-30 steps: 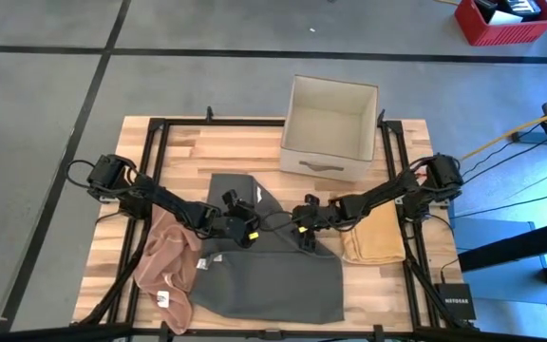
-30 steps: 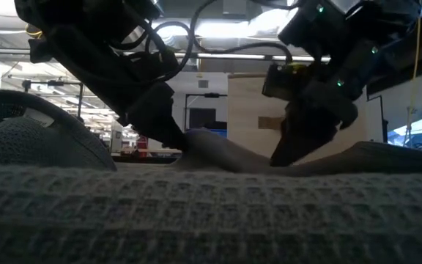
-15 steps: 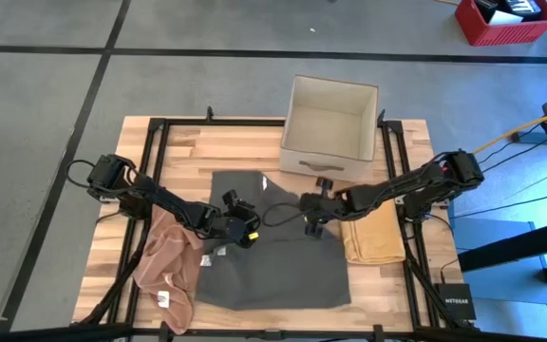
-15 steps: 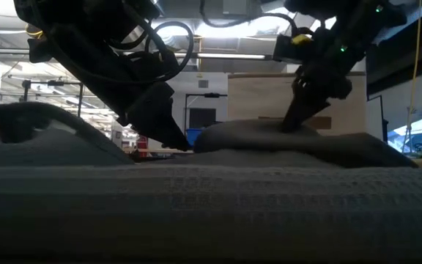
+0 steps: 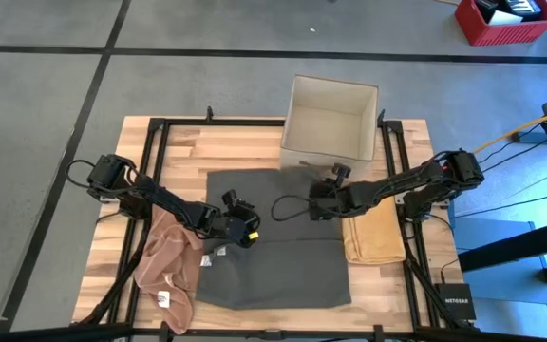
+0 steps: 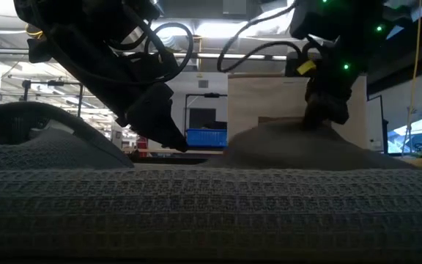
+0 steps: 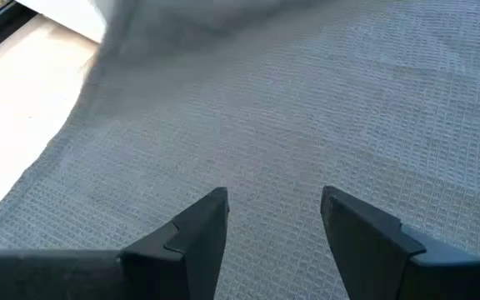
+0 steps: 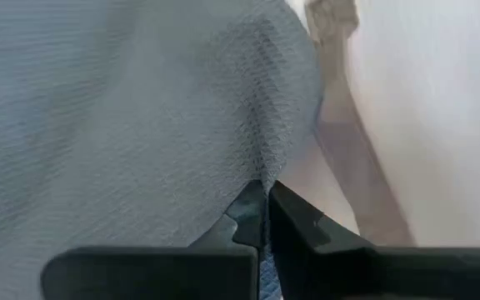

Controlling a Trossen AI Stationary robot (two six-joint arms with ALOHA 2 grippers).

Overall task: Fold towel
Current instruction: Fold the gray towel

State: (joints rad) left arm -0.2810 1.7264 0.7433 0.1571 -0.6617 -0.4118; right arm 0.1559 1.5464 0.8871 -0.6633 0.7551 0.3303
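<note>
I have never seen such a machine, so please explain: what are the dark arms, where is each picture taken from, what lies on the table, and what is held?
These are two robot arms at a wooden table; each ends in two jaws. One picture looks straight down, one looks level across the tabletop, and two come from cameras on the wrists.

On the table lie a dark grey towel, a crumpled pink cloth at its left, a folded tan cloth at its right, and an open box behind.

The right gripper has its jaws shut on the grey towel's far right corner, close to the box. The left gripper has its jaws open over the towel and holds nothing.
</note>
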